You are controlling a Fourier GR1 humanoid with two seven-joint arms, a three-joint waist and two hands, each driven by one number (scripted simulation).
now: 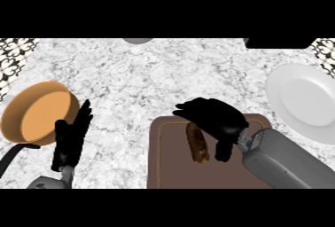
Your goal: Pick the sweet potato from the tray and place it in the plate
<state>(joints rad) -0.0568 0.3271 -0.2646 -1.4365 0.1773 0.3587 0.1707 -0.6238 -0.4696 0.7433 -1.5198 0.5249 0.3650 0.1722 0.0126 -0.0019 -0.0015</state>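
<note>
Curling black fingers (pixel 226 148) of the right hand (pixel 216 119) reach for the oblong brown sweet potato (pixel 196 142) over the flat tray (pixel 171 170)

Bare marble counter (pixel 163 75) lies open between the brown tray (pixel 171 168) at near centre and the white plate (pixel 307 102) at right, leaving an unobstructed lane across to the plate. At left, the left hand (pixel 71 137) stands fingers-up beside an orange pan (pixel 39 113), crowding that side. A grey object (pixel 137 40) and a dark object (pixel 278 43) sit at the far edge.
</note>
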